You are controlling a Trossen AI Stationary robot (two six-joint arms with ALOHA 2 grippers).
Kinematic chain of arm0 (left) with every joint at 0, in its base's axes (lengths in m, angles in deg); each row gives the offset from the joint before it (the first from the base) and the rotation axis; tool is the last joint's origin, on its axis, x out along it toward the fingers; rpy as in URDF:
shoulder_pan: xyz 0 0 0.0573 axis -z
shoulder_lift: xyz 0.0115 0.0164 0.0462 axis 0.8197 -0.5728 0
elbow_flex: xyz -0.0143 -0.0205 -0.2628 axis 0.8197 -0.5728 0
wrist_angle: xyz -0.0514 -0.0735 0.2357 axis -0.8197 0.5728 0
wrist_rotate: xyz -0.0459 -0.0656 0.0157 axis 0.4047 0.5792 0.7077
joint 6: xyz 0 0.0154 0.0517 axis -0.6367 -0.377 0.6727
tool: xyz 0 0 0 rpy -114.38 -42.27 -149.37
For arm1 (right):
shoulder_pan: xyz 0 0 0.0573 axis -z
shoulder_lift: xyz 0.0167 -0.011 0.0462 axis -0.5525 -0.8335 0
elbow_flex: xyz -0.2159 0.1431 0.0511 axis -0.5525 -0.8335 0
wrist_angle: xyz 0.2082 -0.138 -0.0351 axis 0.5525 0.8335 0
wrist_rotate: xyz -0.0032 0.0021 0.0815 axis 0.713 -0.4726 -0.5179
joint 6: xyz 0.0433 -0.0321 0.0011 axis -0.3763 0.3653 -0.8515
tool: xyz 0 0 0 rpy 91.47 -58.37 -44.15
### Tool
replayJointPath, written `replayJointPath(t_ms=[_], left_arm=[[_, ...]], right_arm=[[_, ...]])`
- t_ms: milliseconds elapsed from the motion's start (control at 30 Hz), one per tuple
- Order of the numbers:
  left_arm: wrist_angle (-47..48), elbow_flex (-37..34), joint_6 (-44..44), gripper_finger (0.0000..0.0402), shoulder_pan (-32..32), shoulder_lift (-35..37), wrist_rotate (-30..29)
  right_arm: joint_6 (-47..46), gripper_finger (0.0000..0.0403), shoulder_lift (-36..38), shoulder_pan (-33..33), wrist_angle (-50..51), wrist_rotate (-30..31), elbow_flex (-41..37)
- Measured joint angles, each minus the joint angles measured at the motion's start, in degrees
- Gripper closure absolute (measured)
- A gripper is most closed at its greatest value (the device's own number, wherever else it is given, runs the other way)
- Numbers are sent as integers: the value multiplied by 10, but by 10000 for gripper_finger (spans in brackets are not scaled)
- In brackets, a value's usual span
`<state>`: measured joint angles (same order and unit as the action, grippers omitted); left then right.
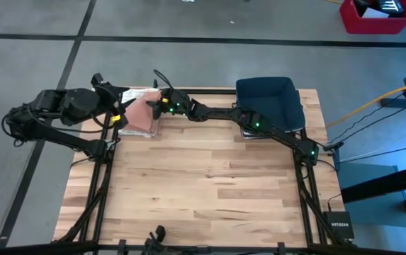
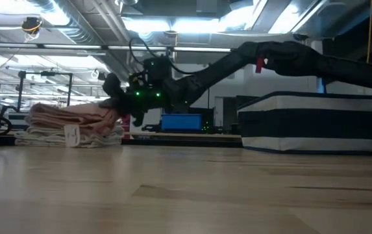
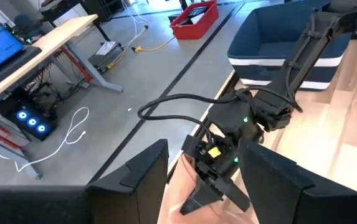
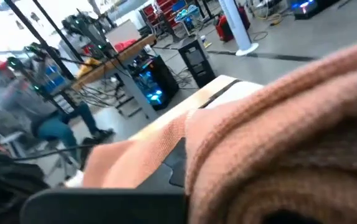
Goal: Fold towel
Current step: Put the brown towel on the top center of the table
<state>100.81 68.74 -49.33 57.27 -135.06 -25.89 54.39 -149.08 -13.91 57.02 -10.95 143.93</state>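
high view shows your right end effector clenched on the folded pink terry towel at the table's far left; left end effector open beside it. next, release and withdraw.

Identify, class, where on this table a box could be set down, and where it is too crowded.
Free: the wooden table nearer than the towel stack and blue bin, right to its near edge. Crowded: the far left corner, where the pink towel tops the stack between the left gripper and right gripper, and the blue bin far right.
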Motion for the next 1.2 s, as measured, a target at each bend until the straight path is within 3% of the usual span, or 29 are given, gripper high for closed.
replayJointPath(t_ms=[133, 267, 400, 500, 667, 933, 1200], left_arm=[[-1, 0, -10, 215, 0, -3, 0], [0, 0, -15, 215, 0, -7, 0], [0, 0, -13, 215, 0, -16, 0], [2, 0, -8, 215, 0, -21, 0], [8, 0, -10, 215, 0, -26, 0], [11, 0, -8, 215, 0, -25, 0], [12, 0, -9, 215, 0, -25, 0]], right_arm=[[-30, 354, 0, 3, -7, -7, 0], [-3, 310, 0, 3, -12, -23, 0], [12, 293, 0, 3, -17, -18, 0], [15, 309, -1, 2, -24, -16, 0], [15, 387, 1, 2, -59, -31, 1], [-45, 392, 24, -12, -173, -132, 16], [-32, 387, 20, -20, -97, -128, 16]])
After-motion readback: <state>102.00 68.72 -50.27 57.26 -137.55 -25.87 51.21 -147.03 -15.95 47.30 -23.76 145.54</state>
